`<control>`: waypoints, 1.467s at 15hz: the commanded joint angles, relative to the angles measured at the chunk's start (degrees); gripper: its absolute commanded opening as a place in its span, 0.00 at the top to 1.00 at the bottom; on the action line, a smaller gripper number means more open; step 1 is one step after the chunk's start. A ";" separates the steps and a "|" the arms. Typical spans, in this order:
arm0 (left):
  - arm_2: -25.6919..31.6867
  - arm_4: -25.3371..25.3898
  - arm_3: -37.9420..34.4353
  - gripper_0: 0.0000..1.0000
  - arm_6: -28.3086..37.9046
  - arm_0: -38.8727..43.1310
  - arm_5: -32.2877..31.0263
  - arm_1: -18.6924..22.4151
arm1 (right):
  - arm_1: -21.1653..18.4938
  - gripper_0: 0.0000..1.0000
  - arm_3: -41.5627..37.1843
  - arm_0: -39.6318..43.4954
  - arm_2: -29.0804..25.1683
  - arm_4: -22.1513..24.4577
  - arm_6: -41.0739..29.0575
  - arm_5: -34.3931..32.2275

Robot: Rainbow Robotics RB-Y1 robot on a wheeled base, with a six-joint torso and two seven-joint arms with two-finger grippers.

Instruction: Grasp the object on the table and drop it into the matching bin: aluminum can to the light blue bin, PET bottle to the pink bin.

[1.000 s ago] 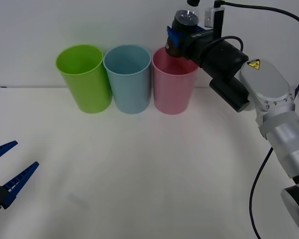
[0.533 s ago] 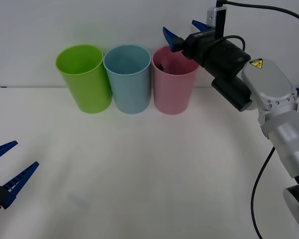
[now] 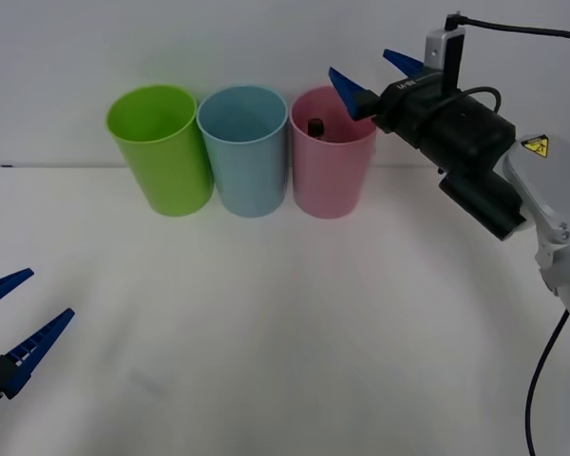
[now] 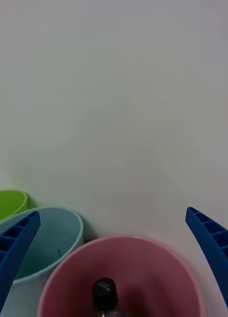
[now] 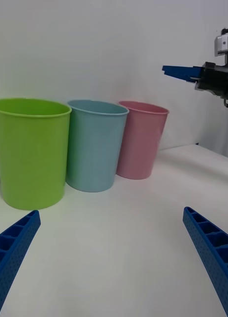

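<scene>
The PET bottle (image 3: 315, 126) stands inside the pink bin (image 3: 329, 180), only its black cap showing below the rim; the right wrist view looks down on the cap (image 4: 104, 292) within the pink bin (image 4: 143, 257). My right gripper (image 3: 372, 78) hovers open just right of and above the pink bin's rim, holding nothing. The light blue bin (image 3: 244, 157) stands left of the pink one. My left gripper (image 3: 14, 323) is parked open above the table's left edge.
A lime green bin (image 3: 161, 152) stands left of the light blue one; the three bins line up at the back of the white table (image 3: 285, 332), against a white wall. In the left wrist view the bins (image 5: 94, 146) stand ahead.
My right gripper opened and let the bottle fall into the pink bin, then drew back to the right. The left arm has not moved.
</scene>
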 commanded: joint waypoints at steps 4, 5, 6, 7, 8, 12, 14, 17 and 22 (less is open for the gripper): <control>0.00 0.00 0.00 0.00 0.00 0.00 0.00 0.00 | -7.54 0.00 -11.66 11.03 -0.07 -5.60 0.61 -2.12; 0.00 0.00 0.00 0.00 0.00 0.00 0.00 0.00 | -9.03 0.00 -14.47 14.10 -0.16 -6.57 0.78 -2.12; 0.00 0.00 0.00 0.00 0.00 0.00 0.00 0.00 | -10.26 0.00 -16.49 16.30 -0.51 -7.27 0.96 -2.12; 0.00 0.00 0.00 0.00 0.00 0.00 0.00 0.00 | -11.32 0.00 -18.51 18.41 -0.69 -7.80 1.14 -2.12; 0.00 0.00 0.00 0.00 0.00 0.00 0.00 0.00 | -12.55 0.00 -20.36 20.52 -0.95 -8.59 1.31 -2.12; 0.00 0.00 0.00 0.00 0.00 0.00 0.00 0.00 | -14.57 0.00 -26.42 29.84 -5.17 -9.47 2.54 -5.99; 0.00 0.00 0.00 0.00 0.00 0.00 0.00 0.00 | -14.31 0.00 -28.00 33.97 -8.24 -9.38 3.33 -10.29; 0.00 0.00 0.00 0.00 0.00 0.00 0.00 0.00 | -13.95 0.00 -30.99 41.09 -12.02 -9.38 4.56 -14.51; 0.00 0.00 0.00 0.00 0.00 0.00 0.00 0.00 | -11.32 0.00 -33.19 50.40 -18.18 -9.38 7.29 -21.19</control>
